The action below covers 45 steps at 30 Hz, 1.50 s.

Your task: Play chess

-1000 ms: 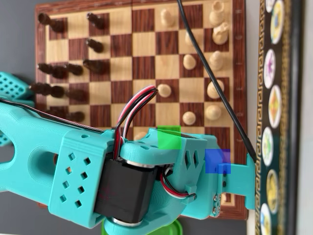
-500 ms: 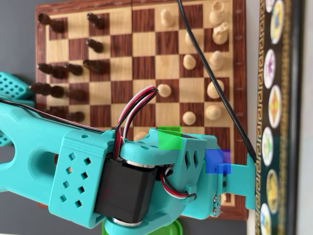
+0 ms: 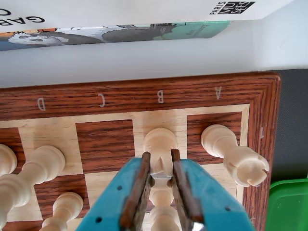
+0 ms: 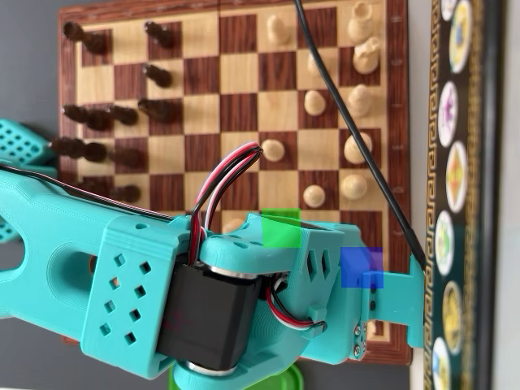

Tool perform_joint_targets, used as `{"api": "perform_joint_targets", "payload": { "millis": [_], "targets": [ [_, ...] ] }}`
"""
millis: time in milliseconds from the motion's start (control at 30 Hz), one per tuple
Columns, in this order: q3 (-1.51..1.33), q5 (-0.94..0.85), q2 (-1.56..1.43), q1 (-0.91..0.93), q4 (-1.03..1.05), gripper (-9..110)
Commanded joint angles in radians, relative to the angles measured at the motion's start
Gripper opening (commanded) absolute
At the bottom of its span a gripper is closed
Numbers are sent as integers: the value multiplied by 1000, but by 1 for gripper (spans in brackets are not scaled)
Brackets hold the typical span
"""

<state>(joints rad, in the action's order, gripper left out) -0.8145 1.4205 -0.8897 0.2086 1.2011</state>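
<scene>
In the wrist view my gripper (image 3: 160, 155) is shut on a white chess piece (image 3: 160, 139) that stands in the B file near the board's edge, with both brown pads pressing its sides. A white rook (image 3: 236, 156) stands in the A corner to its right. More white pieces (image 3: 41, 166) stand to the left. In the overhead view the teal arm (image 4: 244, 301) covers the lower right part of the wooden chessboard (image 4: 231, 36) and hides the jaws and the held piece. Dark pieces (image 4: 106, 122) are on the left, white pieces (image 4: 355, 150) on the right.
A printed box (image 3: 120, 29) lies just beyond the board's lettered rim. A green container (image 3: 288, 207) sits off the board's corner. In the overhead view a dark box with round emblems (image 4: 455, 162) runs along the right, and a black cable (image 4: 357, 138) crosses the board.
</scene>
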Motion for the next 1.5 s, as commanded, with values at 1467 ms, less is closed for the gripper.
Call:
{"api": "perform_joint_targets", "payload": {
  "millis": [1467],
  "targets": [
    [-262,5,-410,-51,-2,3]
  ]
}}
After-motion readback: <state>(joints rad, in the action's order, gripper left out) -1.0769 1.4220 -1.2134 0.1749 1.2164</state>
